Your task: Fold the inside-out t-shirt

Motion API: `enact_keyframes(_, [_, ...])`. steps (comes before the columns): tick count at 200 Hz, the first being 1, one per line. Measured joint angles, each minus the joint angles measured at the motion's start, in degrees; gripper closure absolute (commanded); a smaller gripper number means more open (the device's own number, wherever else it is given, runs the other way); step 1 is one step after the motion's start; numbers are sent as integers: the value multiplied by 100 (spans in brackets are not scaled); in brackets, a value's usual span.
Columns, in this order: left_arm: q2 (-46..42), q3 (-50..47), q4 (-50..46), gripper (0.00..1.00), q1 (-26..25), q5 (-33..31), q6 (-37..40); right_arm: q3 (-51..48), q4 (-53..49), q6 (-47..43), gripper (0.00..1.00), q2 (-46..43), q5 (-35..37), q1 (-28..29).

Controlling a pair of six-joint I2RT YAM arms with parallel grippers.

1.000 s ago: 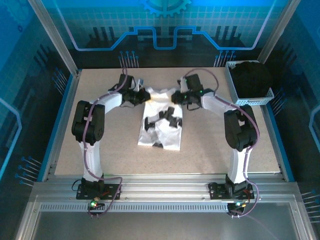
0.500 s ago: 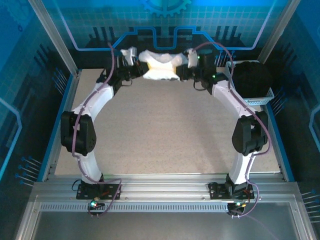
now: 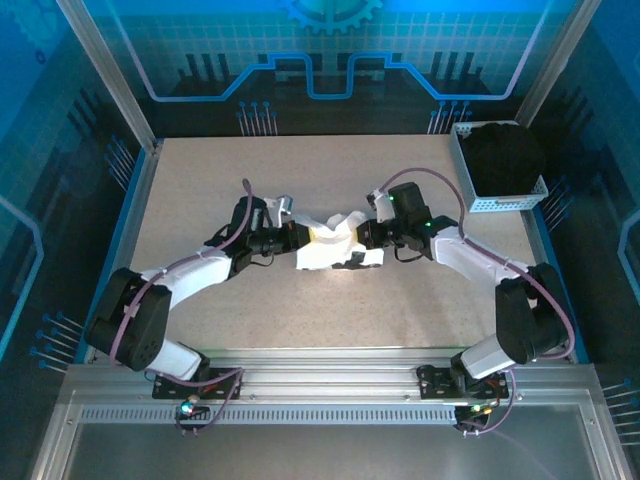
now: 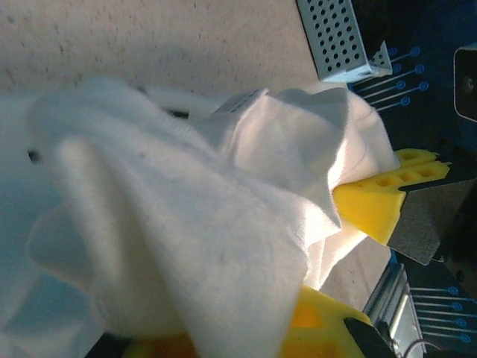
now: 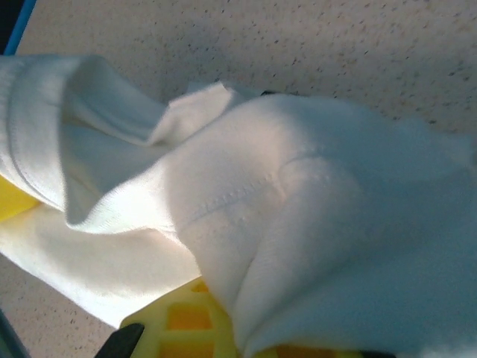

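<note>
A: Where is the t-shirt [image 3: 330,246] at this moment?

B: It is near the middle of the table [image 3: 400,320], as a crumpled white bundle stretched between the two arms. It is not spread flat; it makes many folds, and one part sags in the centre.

A: And the left end effector [image 3: 297,240], what does it do?

B: It is closed on the left end of the t-shirt. In the left wrist view the cloth passes between its yellow fingers [image 4: 380,201] and covers most of them.

A: Is the right end effector [image 3: 362,238] the same?

B: Yes, it pinches the right end of the t-shirt. In the right wrist view the white cloth lies thick over the yellow fingers [image 5: 190,321], and a stitched seam runs across the fabric.

A: Does the bundle touch the table?

B: The two ends are lifted in the grip. The lower edge hangs down close to the table surface, but I cannot tell if it touches.

A: How do the arms stand?

B: Both reach forward and inward, low over the table. The end effectors face one another, near together, with the bunch of cloth between them.

A: Is something else on the table?

B: A white perforated basket [image 3: 497,200] stands at the far right corner, well apart from the t-shirt, and a black garment [image 3: 505,150] lies inside it.
</note>
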Motion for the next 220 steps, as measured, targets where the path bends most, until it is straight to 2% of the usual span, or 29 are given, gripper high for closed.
enact_keyframes(32, [584,372,-153,100,33,-302,192,531,-278,-136,99,564,319,-2])
enact_keyframes(70, [1403,914,-380,100,116,-656,459,1672,-743,-350,88,1971,726,-2])
enact_keyframes(85, [1770,1078,-466,92,164,-763,507,2079,-1010,-409,82,2490,929,-2])
enact_keyframes(107, [2197,1283,-675,71,249,-837,568,2398,-1392,-466,67,2935,1191,0])
enact_keyframes(128, [2203,1370,-1032,54,361,-979,658,2487,-1751,-575,55,2889,1491,-7])
enact_keyframes(164, [1639,1484,-1961,43,468,-1587,778,2483,-2302,-815,42,2127,1958,-13])
enact_keyframes(184, [903,1401,-2197,43,393,-1722,780,2361,-2297,-859,43,1478,1985,28])
enact_keyframes(200, [367,1327,-2061,50,173,-1596,745,2234,-2133,-831,47,1172,1818,107])
enact_keyframes(220, [367,1373,-1624,57,-146,-1196,612,2157,-1786,-721,53,1311,1362,138])
